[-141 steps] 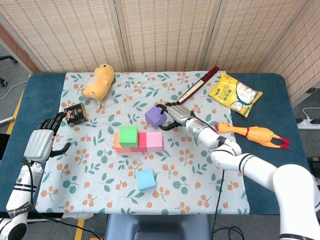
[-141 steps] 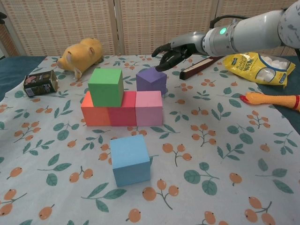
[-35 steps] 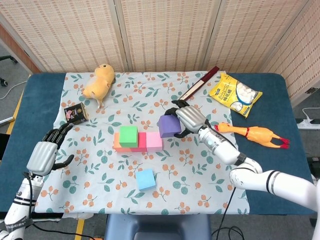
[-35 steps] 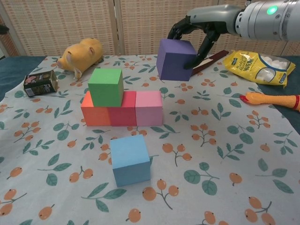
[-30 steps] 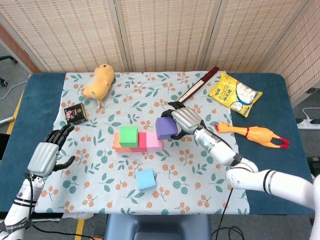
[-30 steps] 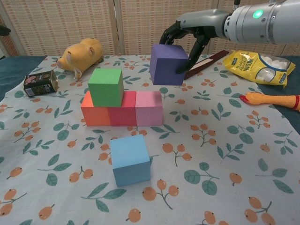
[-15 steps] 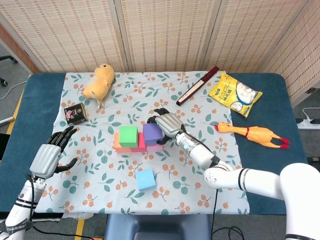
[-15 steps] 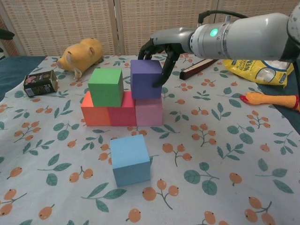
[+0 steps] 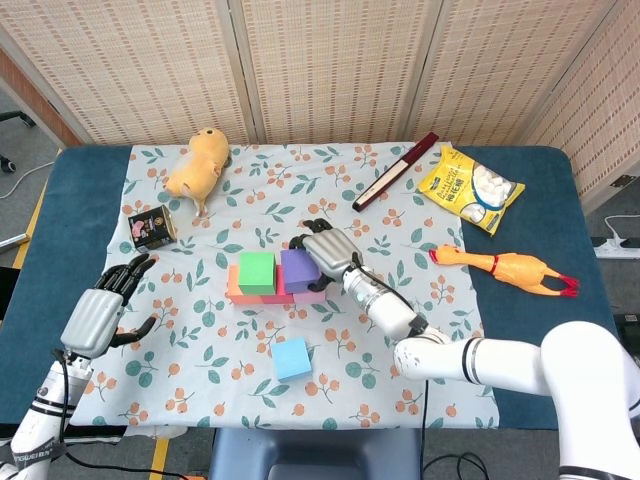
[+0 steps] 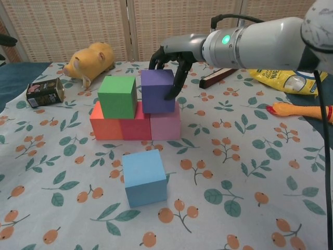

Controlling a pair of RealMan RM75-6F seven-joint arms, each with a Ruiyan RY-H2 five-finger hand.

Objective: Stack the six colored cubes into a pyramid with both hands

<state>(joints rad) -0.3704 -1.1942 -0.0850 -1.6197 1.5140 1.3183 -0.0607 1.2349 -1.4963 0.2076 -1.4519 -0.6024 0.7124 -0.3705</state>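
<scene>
Matt, smooth cubes: purple cube (image 10: 157, 91), green cube (image 10: 117, 97), blue cube (image 10: 144, 177). Printed cloth (image 10: 250, 172), matt, with a leaf-and-berry pattern. Glossy snack bag (image 9: 470, 187). Right hand (image 10: 169, 58): dark fingers, smooth grey shell. Woven screen (image 9: 330, 65) behind.

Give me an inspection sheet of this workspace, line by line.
Surface: floral tablecloth over a blue table.
Job's things: orange cube, red cube and pink cube in a row; green cube and purple cube on top; light blue cube apart in front.
Clutter: yellow plush pig, small tin can, snack bag, rubber chicken, dark flat box.
Hands: right hand grips the purple cube; left hand holds nothing.
Cables: black cable at right.
Surroundings: woven screen panels.
</scene>
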